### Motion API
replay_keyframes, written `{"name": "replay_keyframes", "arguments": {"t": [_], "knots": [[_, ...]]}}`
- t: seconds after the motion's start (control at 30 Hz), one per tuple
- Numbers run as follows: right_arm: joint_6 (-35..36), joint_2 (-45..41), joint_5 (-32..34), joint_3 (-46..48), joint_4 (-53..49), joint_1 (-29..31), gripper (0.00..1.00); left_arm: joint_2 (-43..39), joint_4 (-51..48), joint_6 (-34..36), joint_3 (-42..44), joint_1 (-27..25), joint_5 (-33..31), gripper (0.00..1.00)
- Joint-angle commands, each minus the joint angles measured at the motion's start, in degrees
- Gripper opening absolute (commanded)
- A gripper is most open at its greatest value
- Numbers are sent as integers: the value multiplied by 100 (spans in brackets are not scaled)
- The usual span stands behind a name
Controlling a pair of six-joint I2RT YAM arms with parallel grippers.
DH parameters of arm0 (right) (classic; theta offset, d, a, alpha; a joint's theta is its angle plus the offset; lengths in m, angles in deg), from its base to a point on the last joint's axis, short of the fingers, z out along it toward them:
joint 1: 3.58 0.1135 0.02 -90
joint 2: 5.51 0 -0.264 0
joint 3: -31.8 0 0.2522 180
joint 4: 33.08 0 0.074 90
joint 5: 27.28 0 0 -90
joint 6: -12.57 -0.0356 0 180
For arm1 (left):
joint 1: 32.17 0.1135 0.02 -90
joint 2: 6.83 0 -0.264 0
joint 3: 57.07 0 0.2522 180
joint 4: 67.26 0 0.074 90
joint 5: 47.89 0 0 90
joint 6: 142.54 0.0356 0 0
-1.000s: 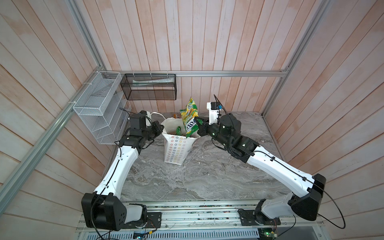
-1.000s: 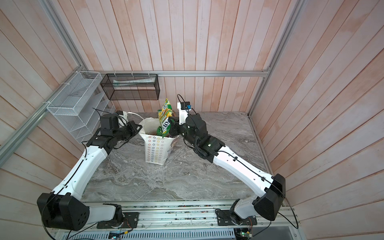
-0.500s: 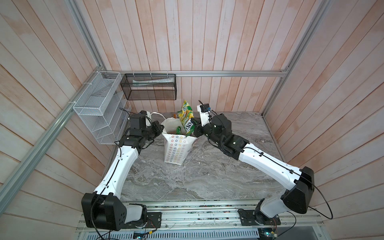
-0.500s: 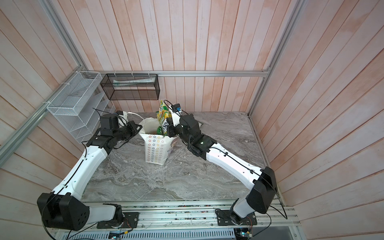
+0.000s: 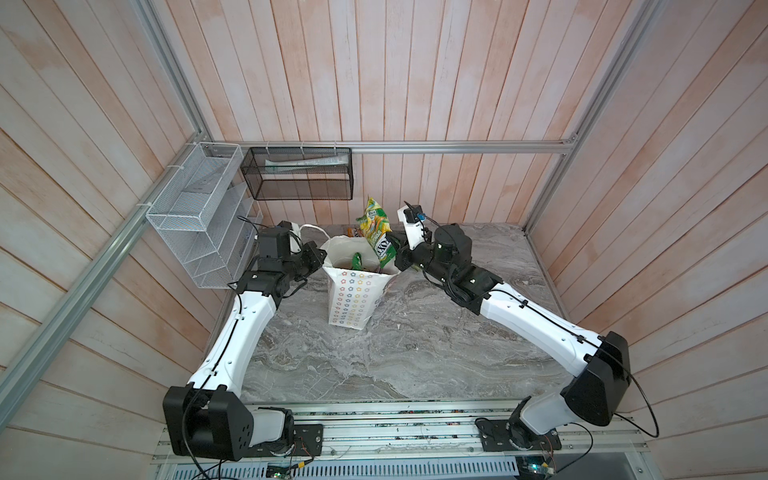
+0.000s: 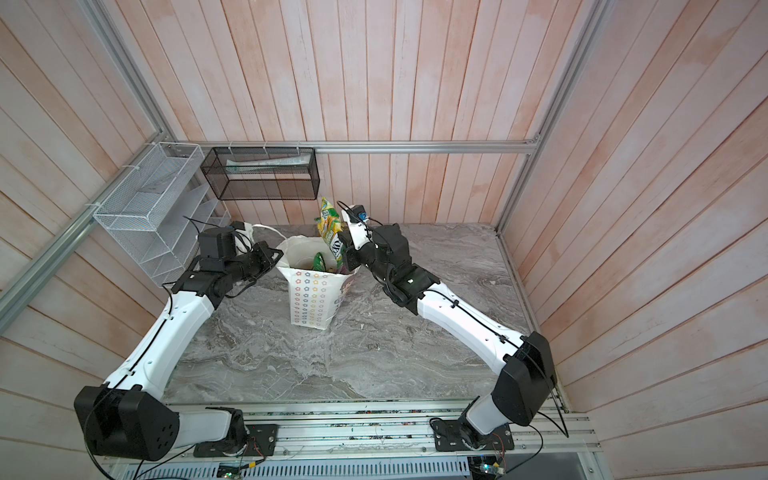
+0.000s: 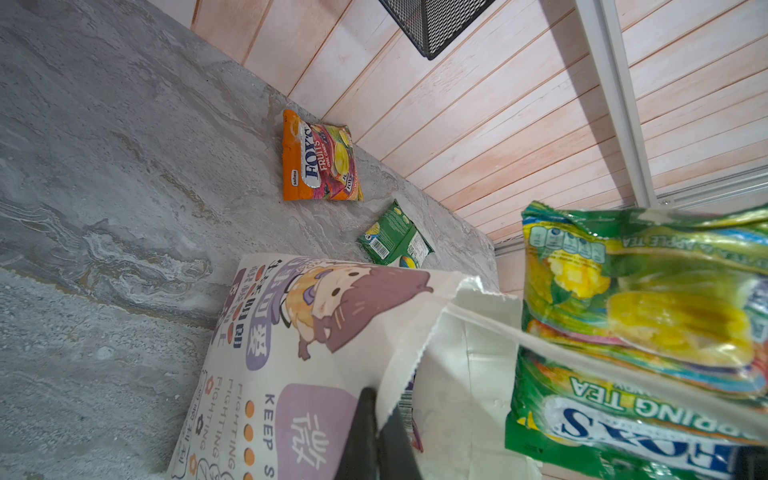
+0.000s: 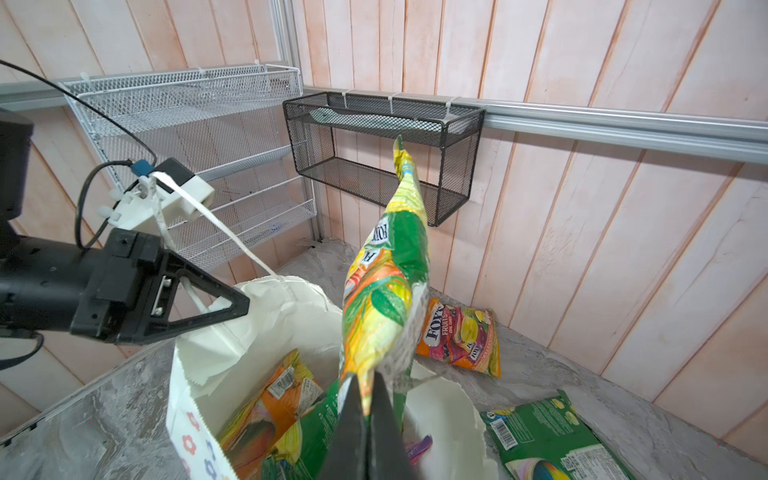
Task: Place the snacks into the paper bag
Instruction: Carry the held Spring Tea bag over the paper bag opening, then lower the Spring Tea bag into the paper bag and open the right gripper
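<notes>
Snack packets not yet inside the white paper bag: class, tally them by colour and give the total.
Orange-pink glossy packet, flat on the grey marble table: 1
Dark green glossy packet, flat on the table: 1
Green-yellow glossy packet, held by the right gripper above the white paper bag: 1
Total: 3

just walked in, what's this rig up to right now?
It is bagging candy packets. The left fingers are shut on the rim of the paper bag, holding it open. The right fingers pinch a green-yellow packet by its lower end, upright over the bag mouth, not yet released. Several bagged packets already lie inside. An orange packet and a green packet remain on the table behind the bag.
</notes>
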Motion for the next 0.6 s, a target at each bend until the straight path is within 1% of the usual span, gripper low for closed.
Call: {"name": "replay_keyframes", "arguments": {"t": [0.0, 0.2, 0.33, 0.57], "knots": [[174, -49, -518, 142, 412, 13, 0, -101, 577, -73, -62, 86, 136, 4], [272, -266, -840, 642, 614, 13, 0, -82, 576, -73, -59, 108, 139, 4], [397, -327, -983, 735, 533, 13, 0, -77, 603, -92, -45, 128, 180, 4], [415, -526, -1267, 789, 643, 13, 0, -42, 619, -118, -36, 159, 236, 5]]}}
